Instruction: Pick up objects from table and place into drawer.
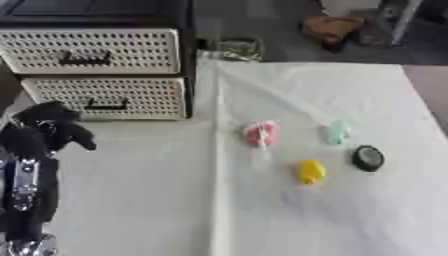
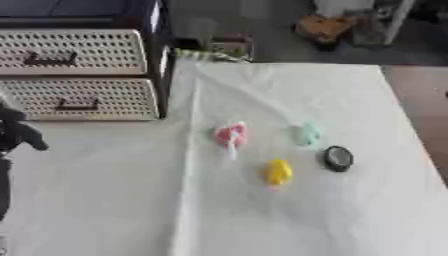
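A drawer unit with two cream perforated drawers and dark handles stands at the table's back left; both drawers are closed. On the white cloth lie a pink-red object, a pale green object, a yellow object and a black round disc. My left hand is raised at the left edge, just in front of the lower drawer, fingers curled and holding nothing. It is far from the objects. My right hand shows in neither view.
The table is covered by a white cloth with a fold line running down its middle. Beyond the far edge sit floor clutter and a brown item. The table's right edge runs near the disc.
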`<state>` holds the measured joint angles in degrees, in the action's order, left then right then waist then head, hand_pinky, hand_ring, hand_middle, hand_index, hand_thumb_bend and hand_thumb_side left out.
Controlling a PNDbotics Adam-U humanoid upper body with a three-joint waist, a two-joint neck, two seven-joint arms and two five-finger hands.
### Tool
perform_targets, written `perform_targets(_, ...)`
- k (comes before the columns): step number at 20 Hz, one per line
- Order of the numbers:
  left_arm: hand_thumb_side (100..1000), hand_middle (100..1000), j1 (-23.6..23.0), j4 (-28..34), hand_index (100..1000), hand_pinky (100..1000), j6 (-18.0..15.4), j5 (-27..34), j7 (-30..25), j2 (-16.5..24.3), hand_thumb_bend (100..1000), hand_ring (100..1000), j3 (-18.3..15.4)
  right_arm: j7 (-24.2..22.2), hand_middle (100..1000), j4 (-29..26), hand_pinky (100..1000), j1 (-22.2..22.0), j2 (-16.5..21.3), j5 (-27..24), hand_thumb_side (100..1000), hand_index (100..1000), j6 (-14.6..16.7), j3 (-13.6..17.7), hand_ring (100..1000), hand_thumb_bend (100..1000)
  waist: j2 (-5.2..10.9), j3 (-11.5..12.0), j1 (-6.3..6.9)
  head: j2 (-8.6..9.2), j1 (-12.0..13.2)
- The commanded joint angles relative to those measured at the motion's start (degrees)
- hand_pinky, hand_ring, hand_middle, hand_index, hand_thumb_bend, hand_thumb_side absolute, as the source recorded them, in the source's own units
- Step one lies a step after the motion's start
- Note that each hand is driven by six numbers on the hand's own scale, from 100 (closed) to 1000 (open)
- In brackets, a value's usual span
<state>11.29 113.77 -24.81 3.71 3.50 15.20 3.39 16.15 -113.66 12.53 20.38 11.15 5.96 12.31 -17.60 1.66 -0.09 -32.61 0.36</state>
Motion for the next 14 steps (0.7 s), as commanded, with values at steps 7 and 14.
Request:
perform_targets(7, 672, 596, 0.26, 0.82, 773, 435, -6.83, -1.67, 2.63, 8.42, 100, 510, -0.33, -0.28, 401, -0.93, 703, 0.57, 1.07, -0.38, 743, 751, 0.18, 0.29, 594, 450, 1.04, -0.18, 0.30, 0.39, 0.06)
perform_targets(14, 635, 587, 1.07, 0.82, 781, 402, -8.89, -5.81, 6.66, 16.85, 100, 489, -1.10, -0.29, 402, -0.93, 704, 0.70, 1.54, -0.29, 743, 752, 0.36, 0.25, 595, 450, 0.96, -0.14, 0.56, 0.37, -0.04)
